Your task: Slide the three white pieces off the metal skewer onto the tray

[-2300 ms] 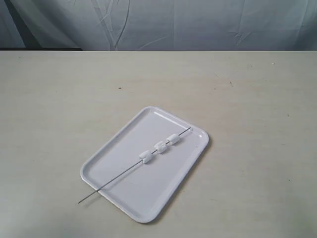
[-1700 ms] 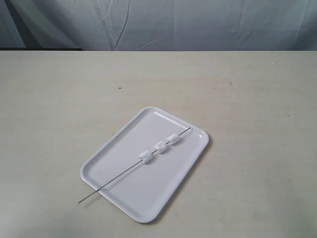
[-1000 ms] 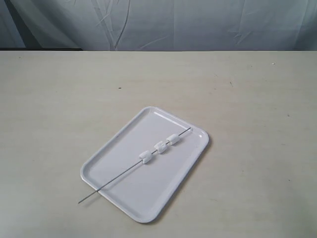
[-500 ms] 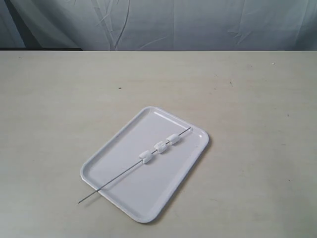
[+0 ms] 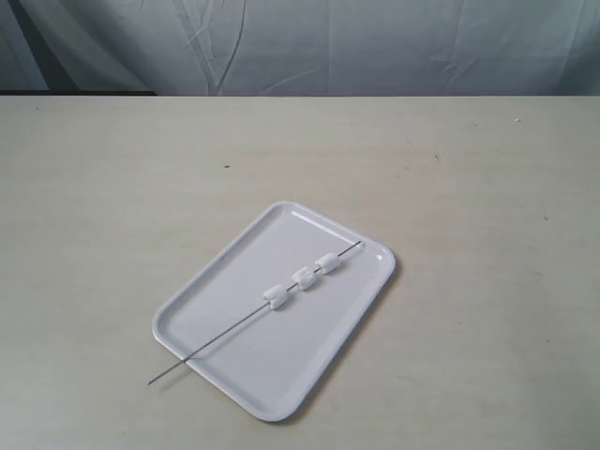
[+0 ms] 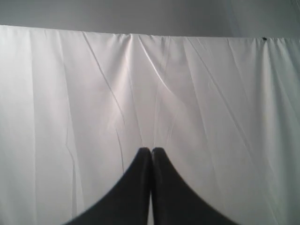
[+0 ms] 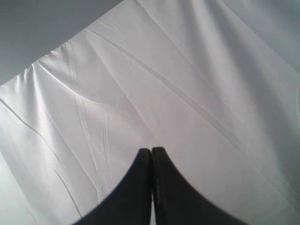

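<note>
Pale beige table [image 5: 487, 187], creased grey-white cloth [image 5: 375, 47] hung behind it, and no arm over the work area in the exterior view. The tray [image 5: 286, 361] sits a little nearer than mid-table, turned on a diagonal. Across it lies the metal skewer [image 5: 225, 332], long axis running from near-left to far-right. Its far tip stops just inside the tray's far-right rim. Its bare near end crosses the near-left rim and pokes out over the table.

The three white pieces [image 5: 305, 277] are all threaded on, bunched along the far-right half of the rod. Two sit close together and the third a little apart toward the middle. They look like stubby little cylinders, matte white against the glossy tray, and none is off yet.

Now the arms. The left gripper [image 6: 151, 150] has its dark fingers pressed together on nothing, with only cloth in front of it. The right gripper [image 7: 151, 150] is just the same, shut and empty, facing cloth. So the skewer lies down and away from both, and I can't say which arm is nearer. My guess is that the bare end on the left suits the left arm for a hold, leaving the right to push the pieces toward the far tip
</note>
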`<state>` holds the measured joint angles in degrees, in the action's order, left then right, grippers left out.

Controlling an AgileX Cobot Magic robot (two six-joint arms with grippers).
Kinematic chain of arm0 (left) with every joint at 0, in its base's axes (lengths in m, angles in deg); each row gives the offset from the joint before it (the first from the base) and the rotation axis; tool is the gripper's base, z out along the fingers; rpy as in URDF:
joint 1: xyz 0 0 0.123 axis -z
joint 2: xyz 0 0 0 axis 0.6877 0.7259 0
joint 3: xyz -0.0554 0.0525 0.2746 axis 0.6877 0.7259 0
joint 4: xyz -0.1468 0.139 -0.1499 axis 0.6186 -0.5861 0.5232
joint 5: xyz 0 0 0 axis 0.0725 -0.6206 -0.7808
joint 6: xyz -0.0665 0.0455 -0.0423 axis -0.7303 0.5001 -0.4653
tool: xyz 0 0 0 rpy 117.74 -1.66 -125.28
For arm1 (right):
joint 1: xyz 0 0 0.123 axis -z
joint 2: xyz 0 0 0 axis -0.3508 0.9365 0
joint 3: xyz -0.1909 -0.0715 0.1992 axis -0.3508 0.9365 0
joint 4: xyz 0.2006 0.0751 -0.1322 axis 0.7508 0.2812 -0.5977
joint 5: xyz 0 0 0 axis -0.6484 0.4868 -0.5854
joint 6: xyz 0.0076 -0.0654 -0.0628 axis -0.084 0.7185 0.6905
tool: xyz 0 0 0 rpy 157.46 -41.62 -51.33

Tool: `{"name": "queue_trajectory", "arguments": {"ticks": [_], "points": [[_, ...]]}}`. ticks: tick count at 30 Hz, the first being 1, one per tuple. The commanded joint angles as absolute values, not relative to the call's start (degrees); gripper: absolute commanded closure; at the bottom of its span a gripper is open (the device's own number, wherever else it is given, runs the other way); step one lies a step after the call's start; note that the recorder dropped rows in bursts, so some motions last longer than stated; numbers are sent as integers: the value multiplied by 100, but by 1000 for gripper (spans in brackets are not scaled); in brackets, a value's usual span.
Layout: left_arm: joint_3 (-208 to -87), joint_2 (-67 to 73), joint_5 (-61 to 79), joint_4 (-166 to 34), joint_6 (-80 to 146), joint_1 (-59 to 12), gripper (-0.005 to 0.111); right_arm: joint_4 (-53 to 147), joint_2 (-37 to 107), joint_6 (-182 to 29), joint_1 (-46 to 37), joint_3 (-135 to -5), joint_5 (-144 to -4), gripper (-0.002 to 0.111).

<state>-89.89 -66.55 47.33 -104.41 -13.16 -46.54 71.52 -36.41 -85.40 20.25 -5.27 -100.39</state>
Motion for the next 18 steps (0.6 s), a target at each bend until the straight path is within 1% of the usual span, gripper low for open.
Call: {"name": "queue_trajectory", "arguments": {"ticks": [1, 5, 12, 15, 17, 18], "points": [[-9132, -6667, 4620, -9525, -1377, -4619, 107, 7098, -3656, -8662, 2039, -514, -9950, 109], [-9136, -6667, 5106, -9250, -1362, -4619, 107, 6965, -3656, -8891, 2039, -514, -9622, 109], [-9178, -6667, 5240, -8636, -1124, -4619, 107, 6517, -3656, -9106, 2039, -629, -9242, 109], [-9320, -6667, 4800, -8761, -1240, -4619, 107, 6269, -3656, -9103, 1973, -1060, -8756, 109], [-9586, -6667, 4031, -9379, -1649, -4619, 107, 5899, -3656, -9103, 1864, -1415, -8396, 109], [-9753, -6629, 3628, -10147, -2187, -4619, 107, 5646, -3656, -9103, 1799, -1608, -8163, 109]]}}
